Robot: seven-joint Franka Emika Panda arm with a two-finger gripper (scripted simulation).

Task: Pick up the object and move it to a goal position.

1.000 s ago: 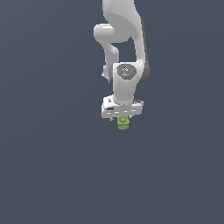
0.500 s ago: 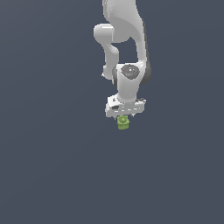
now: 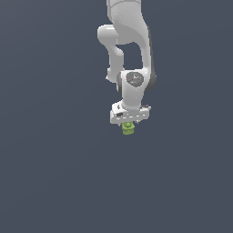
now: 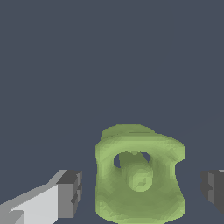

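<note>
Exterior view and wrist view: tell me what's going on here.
A white robot arm is reaching down over a small lime-green chunky object. Its gripper is open, and the wrist view shows the object sitting between the two dark-padded fingers with a gap on each side, so nothing is gripped yet. The object has not been picked up.

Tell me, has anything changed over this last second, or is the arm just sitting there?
Very little. The gripper has barely shifted above the lime-green object. It has not taken hold: in the wrist view its fingers stand apart from the object. The object stayed where it was.
</note>
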